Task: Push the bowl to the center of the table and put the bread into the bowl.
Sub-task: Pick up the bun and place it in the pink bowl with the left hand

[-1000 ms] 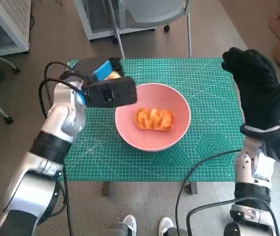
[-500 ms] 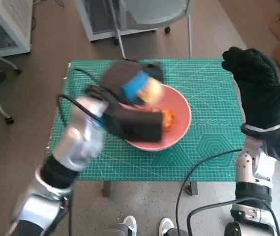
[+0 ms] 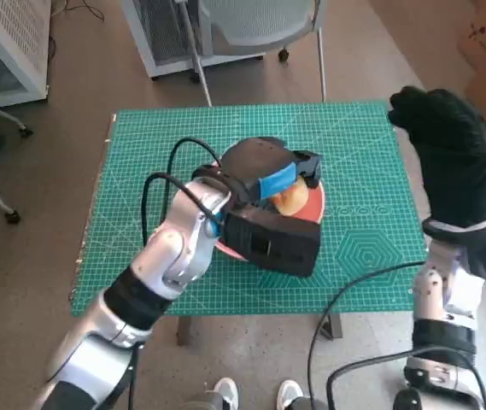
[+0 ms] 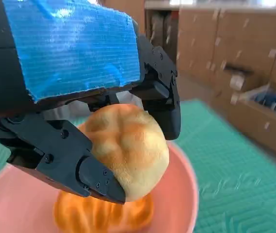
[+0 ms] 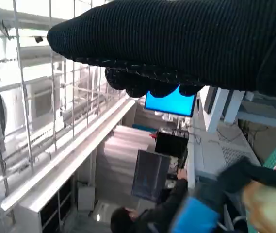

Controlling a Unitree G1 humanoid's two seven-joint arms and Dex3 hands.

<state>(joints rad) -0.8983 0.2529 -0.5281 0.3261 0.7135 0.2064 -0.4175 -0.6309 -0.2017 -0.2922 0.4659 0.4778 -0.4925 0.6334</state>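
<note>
Left hand (image 3: 264,175): black, blue tape across its back, poised over the pink bowl (image 3: 315,203) near table centre. Fingers clamped round a bread roll (image 4: 128,148), pressing it from both sides; roll is pale gold, rounded, smooth crust with shallow dimples, and sits above the bowl's inside, not resting on it. In the head view the roll peeks out at the hand's 4 o'clock.

Second bread (image 4: 101,213) lies on the bowl floor directly beneath the held roll: deeper orange-brown, glossy, ridged like a twist. Mostly hidden by the wrist in the head view.

Bowl: matte pink, round, thin rim, gently curved wall. Only its 3 o'clock arc shows from the head camera; the forearm and boxy black wrist unit cover the rest.

Table (image 3: 371,256): covered with a green cutting mat printed with a fine white grid and geometric figures.

Right hand (image 3: 452,158): black knitted glove, coarse weave, raised upright off the table's 3 o'clock edge, touching nothing. Fingers look loosely spread and empty, though the wrist view shows only a dark band.

Background: a person (image 5: 142,216) by a monitor, blurred.
</note>
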